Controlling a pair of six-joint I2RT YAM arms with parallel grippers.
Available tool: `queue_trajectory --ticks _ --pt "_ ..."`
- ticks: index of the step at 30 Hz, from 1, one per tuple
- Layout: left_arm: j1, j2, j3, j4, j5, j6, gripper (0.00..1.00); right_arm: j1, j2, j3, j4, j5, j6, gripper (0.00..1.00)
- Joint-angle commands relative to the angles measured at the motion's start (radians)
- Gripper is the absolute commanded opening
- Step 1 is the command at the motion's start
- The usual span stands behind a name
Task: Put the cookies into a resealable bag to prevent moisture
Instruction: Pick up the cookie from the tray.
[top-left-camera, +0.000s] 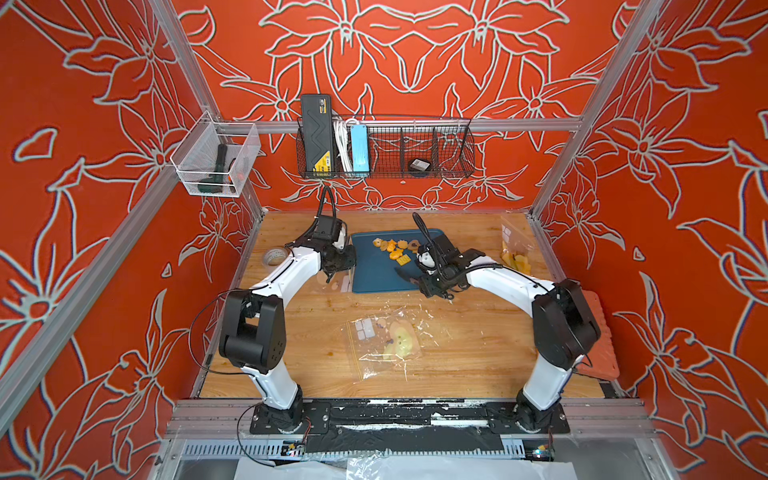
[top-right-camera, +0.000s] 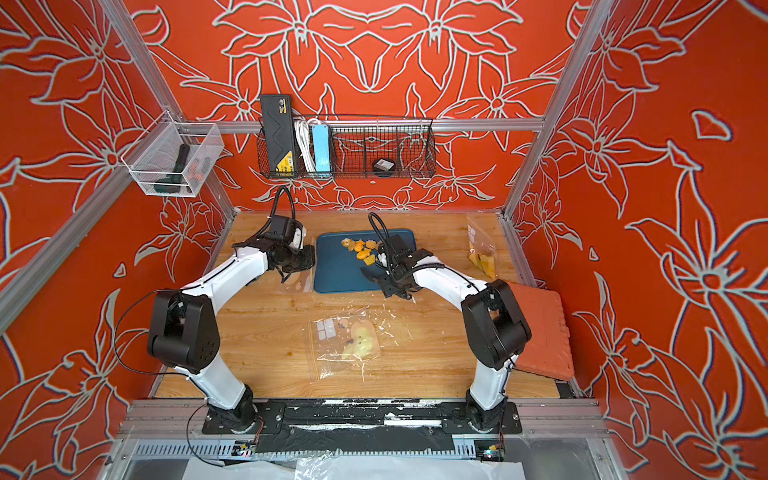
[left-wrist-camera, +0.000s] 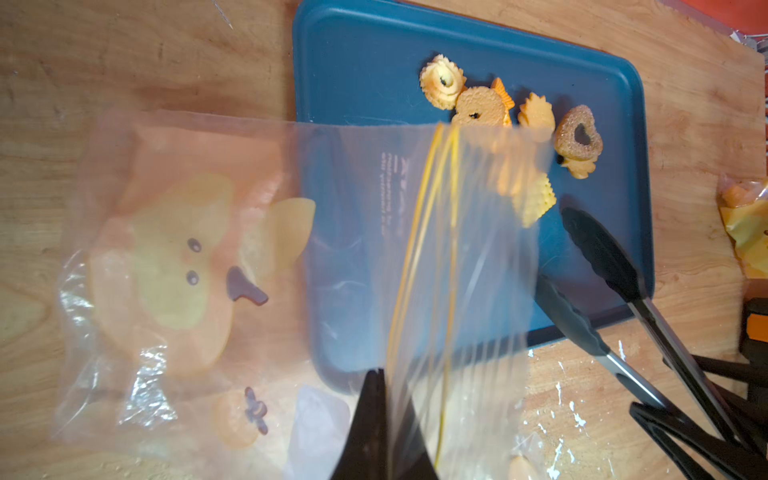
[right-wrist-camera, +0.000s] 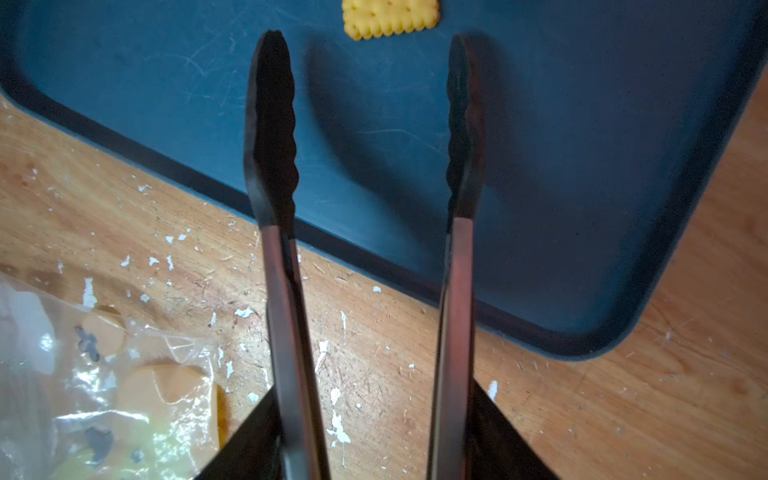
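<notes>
Several cookies (top-left-camera: 392, 249) lie clustered on the far half of a blue tray (top-left-camera: 374, 278), orange, yellow and brown; none sits in a bag. A square yellow one (right-wrist-camera: 390, 18) lies nearest the tongs (right-wrist-camera: 270, 145), just beyond their tips. The tong arms are spread with nothing between them, hovering over the tray's near edge. The right gripper (right-wrist-camera: 374, 390) clasps the tong handles from outside. At the tray's left side, the left gripper (left-wrist-camera: 376, 374) is clenched on the zip end of a resealable bag (left-wrist-camera: 415, 249), which partly overlaps the tray in the left wrist view. A second bag (top-left-camera: 386, 340) lies flat on the wooden table (top-left-camera: 457, 353) nearer the arm bases.
</notes>
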Motion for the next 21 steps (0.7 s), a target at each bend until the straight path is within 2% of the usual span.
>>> queue_trajectory --ticks 1,6,11,15,21 --pt "0.009 -0.031 -0.004 0.012 0.004 0.007 0.00 -0.002 0.036 0.057 -0.021 0.023 -0.027 0.62" --pt "0.009 -0.031 -0.008 0.015 0.001 0.007 0.00 -0.002 0.091 0.099 -0.025 0.033 -0.039 0.61" --pt "0.009 -0.020 0.001 0.016 0.015 -0.002 0.00 -0.002 0.126 0.128 -0.034 0.014 -0.049 0.54" --pt "0.010 -0.011 0.003 0.015 0.022 -0.011 0.00 -0.002 0.095 0.105 -0.019 0.023 -0.046 0.44" --pt "0.010 0.007 0.009 0.009 0.086 0.024 0.00 0.000 0.006 0.052 -0.001 0.066 -0.056 0.39"
